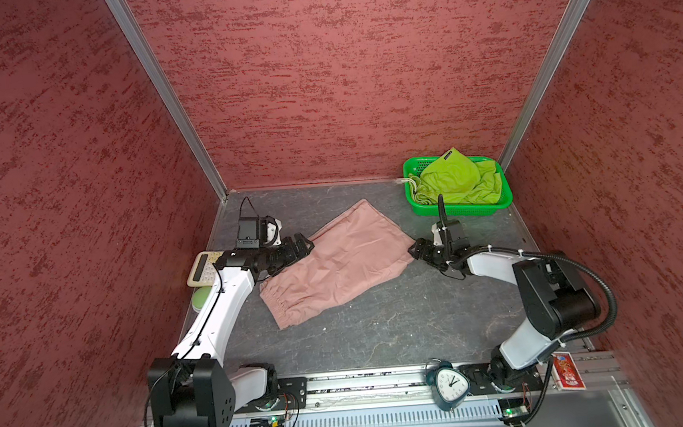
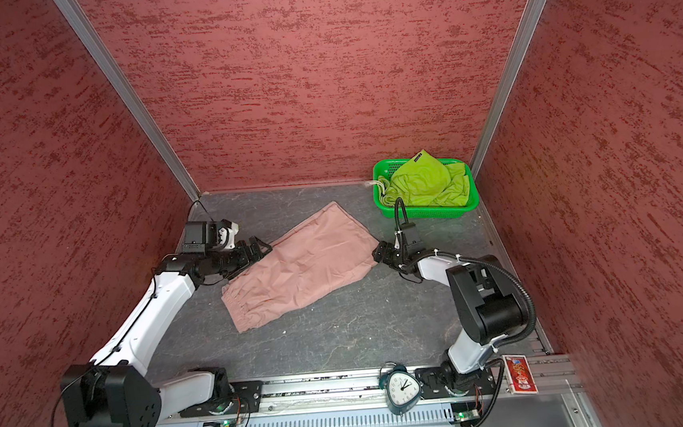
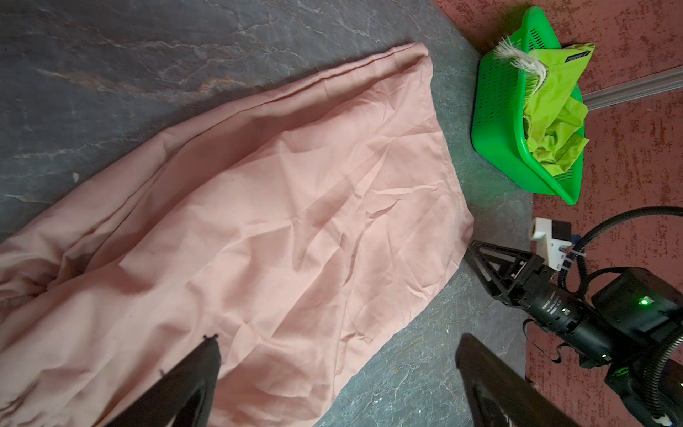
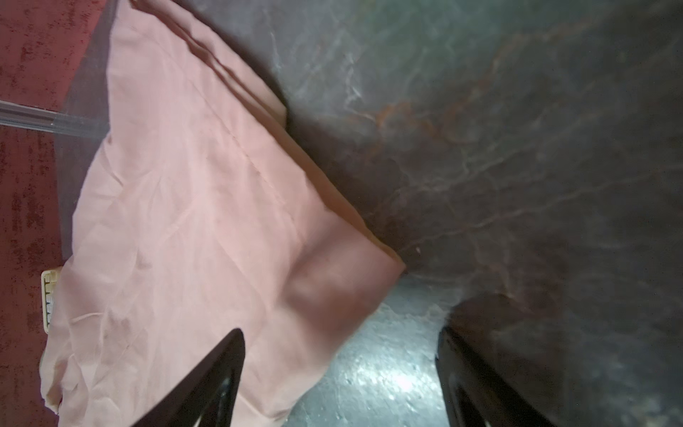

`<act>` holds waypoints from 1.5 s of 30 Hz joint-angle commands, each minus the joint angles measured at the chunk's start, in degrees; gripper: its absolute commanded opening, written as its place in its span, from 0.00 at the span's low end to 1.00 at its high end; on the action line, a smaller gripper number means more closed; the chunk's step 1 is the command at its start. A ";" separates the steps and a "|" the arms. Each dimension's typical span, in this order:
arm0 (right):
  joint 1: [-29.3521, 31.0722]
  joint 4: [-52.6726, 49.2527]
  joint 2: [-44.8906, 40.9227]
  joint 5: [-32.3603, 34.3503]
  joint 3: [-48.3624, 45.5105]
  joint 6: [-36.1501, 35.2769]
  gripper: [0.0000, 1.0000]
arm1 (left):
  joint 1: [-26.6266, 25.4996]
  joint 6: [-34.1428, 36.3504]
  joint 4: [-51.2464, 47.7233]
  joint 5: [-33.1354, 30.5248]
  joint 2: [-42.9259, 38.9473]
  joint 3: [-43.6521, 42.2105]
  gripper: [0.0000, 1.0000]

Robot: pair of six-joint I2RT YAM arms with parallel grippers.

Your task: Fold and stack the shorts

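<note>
Right gripper (image 1: 415, 248), reaching in from its base beside the alarm clock (image 1: 449, 385) at the front rail, hangs low with its jaws spread and nothing between them. It sits just beside a hem corner of the pink shorts (image 1: 335, 265). Left gripper (image 1: 307, 244) faces it across the cloth, jaws fully spread and empty too, over the opposite long edge and near a calculator (image 1: 202, 269).

Between the 2, the pink shorts lie flat and slanted on the grey table (image 1: 383, 336), elastic waistband toward the front and hems toward the back. Stacked edges in the right wrist view suggest 1 leg already lies on the other. I judge the arms flank the cloth ready for the next fold.

Farthest off, the lime green shorts (image 1: 454, 180) sit crumpled in the green basket (image 1: 464, 209) at the back right corner, not yet folded, so stacking looks well off.
</note>
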 commanded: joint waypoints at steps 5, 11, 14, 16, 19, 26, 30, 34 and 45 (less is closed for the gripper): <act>0.21 8.82 2.45 1.61 -2.83 8.47 0.81 | 2.43 -0.43 -0.15 2.45 -2.50 -1.14 0.99; 0.83 14.51 7.71 1.68 -0.98 10.29 0.64 | 3.22 0.13 -1.26 2.42 -3.17 -1.38 0.99; 0.83 14.59 9.68 2.52 0.81 9.64 0.54 | 4.05 0.32 -1.63 2.43 -4.56 -1.97 0.99; 0.86 15.32 9.91 3.53 0.89 9.74 0.43 | 4.88 0.43 -1.90 2.49 -5.45 -2.26 0.99; 0.88 14.72 9.34 5.13 0.90 9.18 0.15 | 5.44 0.52 -1.53 2.59 -6.42 -2.92 1.00; -0.97 10.49 -0.90 12.61 -6.87 10.11 0.00 | 3.69 1.00 2.28 5.11 -5.84 -4.92 0.99; -1.73 7.39 -14.16 19.01 -15.98 12.89 0.00 | 1.07 1.18 6.59 6.76 -4.05 -4.70 0.99; -1.98 -0.31 -28.44 24.60 -22.57 14.19 0.37 | -0.97 1.48 7.54 7.93 0.25 -2.47 0.99; -1.48 -22.17 -48.64 22.84 -9.91 0.91 0.74 | 6.34 6.57 -3.92 4.04 -8.21 7.83 0.99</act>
